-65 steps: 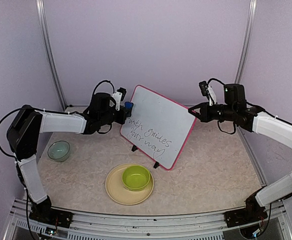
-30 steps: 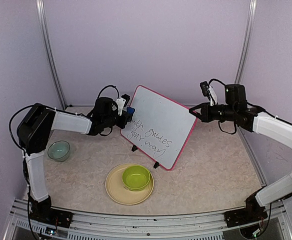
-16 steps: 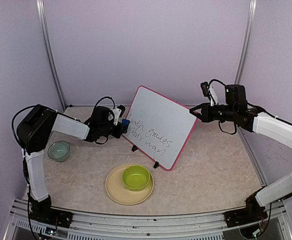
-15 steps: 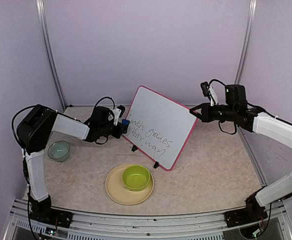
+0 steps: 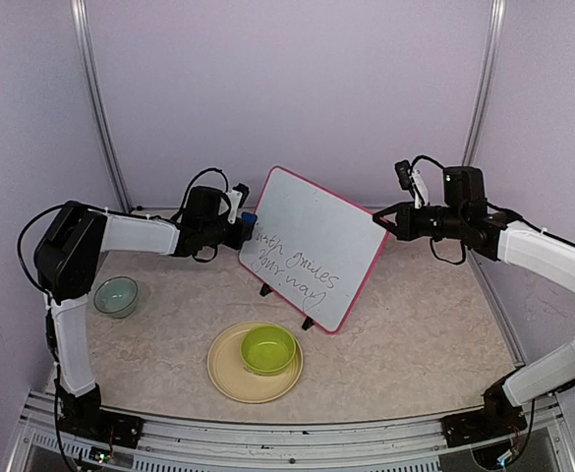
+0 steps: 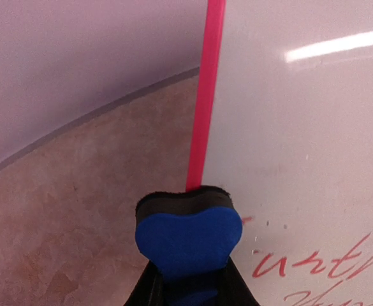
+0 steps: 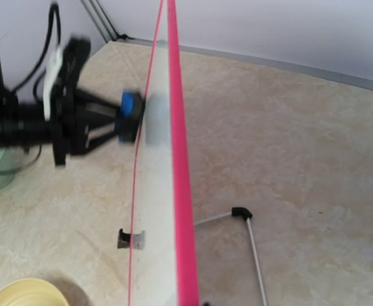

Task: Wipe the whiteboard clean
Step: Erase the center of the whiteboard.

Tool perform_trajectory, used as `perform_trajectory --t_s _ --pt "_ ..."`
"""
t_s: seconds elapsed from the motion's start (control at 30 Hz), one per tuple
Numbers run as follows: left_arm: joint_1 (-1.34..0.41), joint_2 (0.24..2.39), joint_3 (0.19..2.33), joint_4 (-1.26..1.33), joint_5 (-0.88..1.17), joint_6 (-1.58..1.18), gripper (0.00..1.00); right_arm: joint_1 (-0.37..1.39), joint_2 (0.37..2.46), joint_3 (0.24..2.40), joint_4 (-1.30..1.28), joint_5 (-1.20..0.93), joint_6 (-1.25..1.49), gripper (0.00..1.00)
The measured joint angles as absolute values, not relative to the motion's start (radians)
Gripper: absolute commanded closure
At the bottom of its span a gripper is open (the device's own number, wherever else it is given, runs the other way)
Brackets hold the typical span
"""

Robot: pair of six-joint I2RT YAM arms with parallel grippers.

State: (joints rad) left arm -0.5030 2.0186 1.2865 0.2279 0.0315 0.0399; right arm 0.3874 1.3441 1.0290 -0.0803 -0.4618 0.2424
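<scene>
The whiteboard (image 5: pixel 316 236) stands tilted on the table, pink-framed, with dark handwriting (image 5: pixel 294 271) across its lower left. My left gripper (image 5: pixel 240 228) is shut on a blue eraser (image 5: pixel 250 220), whose black felt meets the board's left edge just above the writing. In the left wrist view the eraser (image 6: pixel 188 237) sits against the pink frame (image 6: pixel 202 127), with writing (image 6: pixel 326 268) to its right. My right gripper (image 5: pixel 378 221) is shut on the board's upper right corner. The right wrist view looks along the frame (image 7: pixel 180 191); its own fingers are hidden.
A green bowl (image 5: pixel 268 349) sits on a yellow plate (image 5: pixel 223 379) in front of the board. A small teal bowl (image 5: pixel 116 296) is at the left. The board's two black feet (image 5: pixel 265 292) and a wire stand (image 7: pixel 250 236) rest on the tabletop.
My left gripper carried the eraser down along the board's left edge, then back up to the start of the writing. The right arm and the board have stayed put.
</scene>
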Motion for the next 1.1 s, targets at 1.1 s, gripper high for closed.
perform_trajectory --t_s 1.1 --pt "-0.564 2.032 1.235 0.134 -0.246 0.054 1.00 0.383 1.341 1.016 -0.061 -0.471 0.252 1.00"
